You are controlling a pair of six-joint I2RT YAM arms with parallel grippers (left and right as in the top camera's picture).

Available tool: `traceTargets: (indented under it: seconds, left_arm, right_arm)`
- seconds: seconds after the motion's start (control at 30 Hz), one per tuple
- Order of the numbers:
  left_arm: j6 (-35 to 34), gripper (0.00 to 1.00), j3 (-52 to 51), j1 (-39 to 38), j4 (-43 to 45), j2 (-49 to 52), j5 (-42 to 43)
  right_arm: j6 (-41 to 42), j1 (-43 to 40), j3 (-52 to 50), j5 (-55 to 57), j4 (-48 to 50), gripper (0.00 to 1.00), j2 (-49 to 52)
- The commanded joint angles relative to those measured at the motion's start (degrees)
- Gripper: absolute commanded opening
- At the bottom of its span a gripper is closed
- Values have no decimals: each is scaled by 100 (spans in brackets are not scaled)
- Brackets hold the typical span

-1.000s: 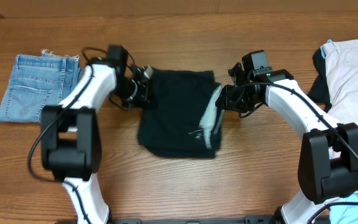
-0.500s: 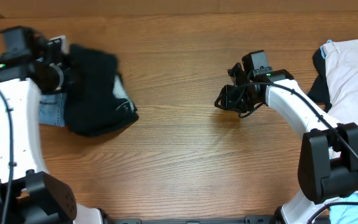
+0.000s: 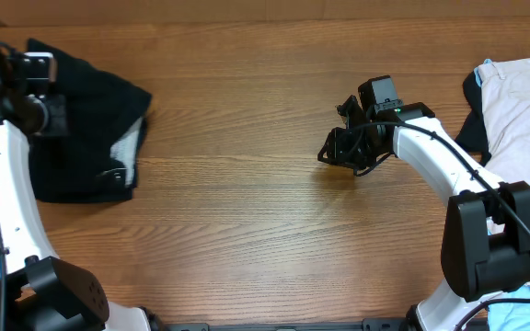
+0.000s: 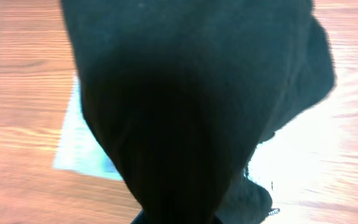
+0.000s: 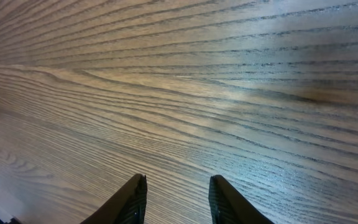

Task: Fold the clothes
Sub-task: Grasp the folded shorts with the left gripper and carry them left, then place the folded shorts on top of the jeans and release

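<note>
The black shorts [image 3: 86,138] hang bunched above the far left of the table, a strip of grey inner waistband [image 3: 131,145] showing on their right side. My left gripper [image 3: 61,118] is shut on their left part. In the left wrist view the black fabric [image 4: 191,99] fills the middle of the frame and hides the fingers. My right gripper [image 3: 325,154] hovers over bare wood at centre right, far from the shorts. Its jaws [image 5: 176,182] stand open with nothing between them.
A beige garment [image 3: 523,101] lies at the right edge on top of something dark [image 3: 472,129]. A light-blue patch [image 4: 79,149] peeks out from under the black fabric in the left wrist view. Bare wood [image 3: 247,202] lies between the two arms.
My left arm has swung left, carrying the black shorts from the table's middle to the far left, where they now hang over the denim shorts. The right arm has not moved.
</note>
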Motion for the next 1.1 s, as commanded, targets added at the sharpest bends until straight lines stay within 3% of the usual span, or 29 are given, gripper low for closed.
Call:
traceTargets:
  seconds: [0.0, 0.27, 0.5, 0.77, 0.83, 0.9, 0.97, 1.0, 1.07]
  left_arm:
    - [162, 4, 258, 407, 282, -48, -319]
    - [70, 6, 258, 1145, 369, 343, 553]
    - [-142, 6, 258, 1250, 636, 1069, 741]
    - [-586, 7, 262, 1357, 1226, 1167, 518]
    - [-798, 19, 262, 1416, 1285, 1224, 190]
    - [-968, 47, 262, 1504, 1320, 1285, -101]
    - [-1158, 64, 262, 1563, 1285, 1290, -144]
    - [-1342, 80, 280, 1606, 1239, 1285, -144]
    - [-1543, 94, 402, 1698, 1054, 1283, -142]
  right_arm:
    - [-26, 0, 55, -50, -13, 37, 22]
    - [-22, 0, 55, -55, -13, 37, 22]
    - [-22, 2, 55, -55, -96, 37, 22]
    - [0, 0, 55, -55, -98, 37, 22]
    - [2, 0, 55, -57, -98, 37, 22]
    - [2, 0, 55, -55, -107, 37, 22]
    - [2, 2, 55, -57, -127, 37, 22]
    - [2, 2, 55, -57, -144, 37, 22]
    - [0, 0, 55, -101, -168, 37, 22]
